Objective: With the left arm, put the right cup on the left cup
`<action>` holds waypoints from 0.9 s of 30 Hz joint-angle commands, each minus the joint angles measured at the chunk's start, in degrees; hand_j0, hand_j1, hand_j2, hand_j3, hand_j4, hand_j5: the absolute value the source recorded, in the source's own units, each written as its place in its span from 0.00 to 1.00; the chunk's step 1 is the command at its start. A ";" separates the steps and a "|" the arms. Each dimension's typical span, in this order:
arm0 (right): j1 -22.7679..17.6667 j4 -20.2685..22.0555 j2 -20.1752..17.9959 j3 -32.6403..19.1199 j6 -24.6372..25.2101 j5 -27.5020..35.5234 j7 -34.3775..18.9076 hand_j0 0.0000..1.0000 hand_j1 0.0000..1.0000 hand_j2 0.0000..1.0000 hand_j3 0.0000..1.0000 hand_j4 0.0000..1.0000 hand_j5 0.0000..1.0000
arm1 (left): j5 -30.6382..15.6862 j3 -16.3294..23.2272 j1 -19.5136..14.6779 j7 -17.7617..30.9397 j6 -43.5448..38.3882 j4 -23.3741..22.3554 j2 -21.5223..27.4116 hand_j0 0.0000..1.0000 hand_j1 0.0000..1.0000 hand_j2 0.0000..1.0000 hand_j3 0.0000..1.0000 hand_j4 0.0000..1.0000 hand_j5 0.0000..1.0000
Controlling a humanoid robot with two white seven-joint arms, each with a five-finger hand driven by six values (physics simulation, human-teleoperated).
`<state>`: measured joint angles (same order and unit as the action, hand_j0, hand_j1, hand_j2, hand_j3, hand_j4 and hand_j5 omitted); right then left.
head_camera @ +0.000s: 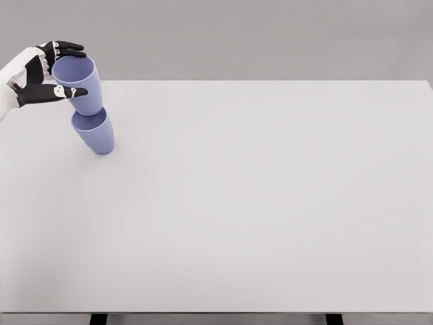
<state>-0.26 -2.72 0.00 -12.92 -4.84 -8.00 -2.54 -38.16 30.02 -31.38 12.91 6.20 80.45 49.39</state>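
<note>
Two blue-violet cups show at the far left of the head view. The lower cup [95,133] stands on the white table [257,203], mouth up. The upper cup [80,84] is held just above it, its base at or touching the lower cup's rim. My left hand [64,69] comes in from the left edge and is shut on the upper cup, fingers [67,49] behind its rim and thumb in front across its wall. The right arm does not show.
The table's far edge runs just behind the cups, and its left edge lies close to my left hand. Nothing else stands on the tabletop.
</note>
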 commanded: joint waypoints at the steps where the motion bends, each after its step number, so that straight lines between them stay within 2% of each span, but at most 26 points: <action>1: 0.00 0.00 0.00 0.00 0.00 0.00 -0.01 1.00 1.00 1.00 1.00 1.00 1.00 | -0.25 -0.05 0.00 0.01 0.04 0.06 0.09 0.71 0.71 0.71 0.71 0.71 0.71; 27: 0.00 0.00 0.00 0.00 0.00 0.00 -0.01 1.00 1.00 1.00 1.00 1.00 1.00 | -1.39 -1.11 1.05 0.01 0.04 3.92 2.11 0.71 0.71 0.71 0.71 0.71 0.71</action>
<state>-0.26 -2.72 0.00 -12.92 -4.83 -8.00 -2.54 -39.29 28.96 -30.24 12.89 6.27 84.02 51.39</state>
